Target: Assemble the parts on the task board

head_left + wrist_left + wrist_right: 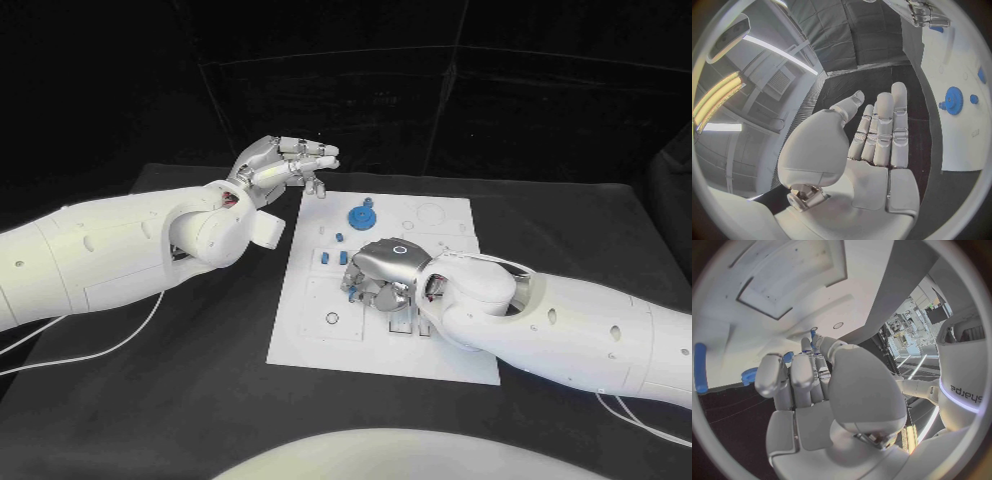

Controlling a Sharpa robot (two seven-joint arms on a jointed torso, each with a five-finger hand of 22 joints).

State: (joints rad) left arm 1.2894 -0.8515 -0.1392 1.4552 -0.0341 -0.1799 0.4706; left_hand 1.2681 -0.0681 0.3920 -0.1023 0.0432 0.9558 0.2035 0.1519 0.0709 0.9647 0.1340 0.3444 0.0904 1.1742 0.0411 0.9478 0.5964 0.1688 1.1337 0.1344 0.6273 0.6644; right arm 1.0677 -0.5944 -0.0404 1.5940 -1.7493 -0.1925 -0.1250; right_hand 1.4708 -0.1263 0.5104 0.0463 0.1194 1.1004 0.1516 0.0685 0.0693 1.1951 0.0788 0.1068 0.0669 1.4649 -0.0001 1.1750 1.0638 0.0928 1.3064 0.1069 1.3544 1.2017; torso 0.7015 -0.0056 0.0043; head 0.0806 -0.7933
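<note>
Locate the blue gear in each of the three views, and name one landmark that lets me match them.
Head view: the blue gear stands on the far part of the white task board, beyond the right hand.
Left wrist view: it sits on the board beside the left hand's fingertips, at.
Right wrist view: a toothed blue edge peeks out beside the hand.
Shared landmark: the white task board.

the task board (pixel 447 345) is lying in the middle of the table (pixel 173 400). the gear (pixel 361 214) is sitting on the board's far part, with small parts (pixel 330 257) lying nearer on its left side. the right hand (pixel 387 275) is resting over the board's middle, and the left hand (pixel 281 160) is hanging beyond its far left corner.
</note>
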